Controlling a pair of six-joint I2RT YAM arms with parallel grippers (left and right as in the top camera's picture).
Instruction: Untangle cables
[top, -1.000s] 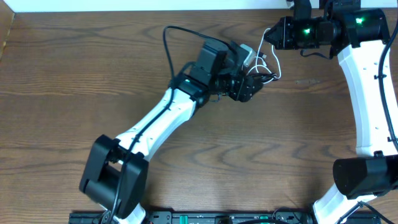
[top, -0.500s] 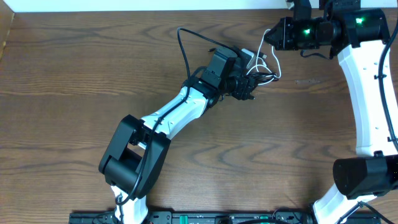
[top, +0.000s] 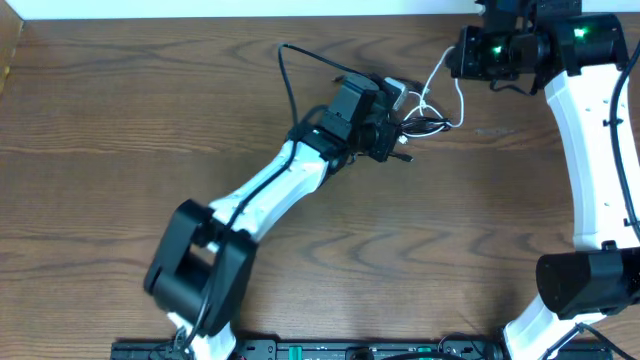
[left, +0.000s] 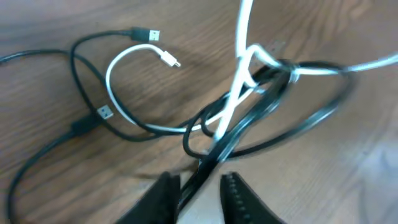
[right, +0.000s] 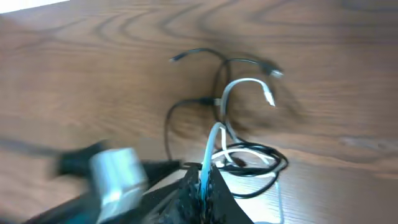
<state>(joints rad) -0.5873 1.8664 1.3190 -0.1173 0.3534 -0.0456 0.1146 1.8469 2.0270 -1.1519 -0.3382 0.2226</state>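
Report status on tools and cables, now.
Left tool astride black cable, grip unconfirmed. Right tool shut on white cable. Both knotted together.

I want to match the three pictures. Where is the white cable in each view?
Overhead: the white cable is at upper right, running down into the tangle.
Left wrist: the white cable makes a loop at left, with another strand at upper middle.
Right wrist: the white cable makes a hook at centre.
Shared landmark: the black cable tangled with it.
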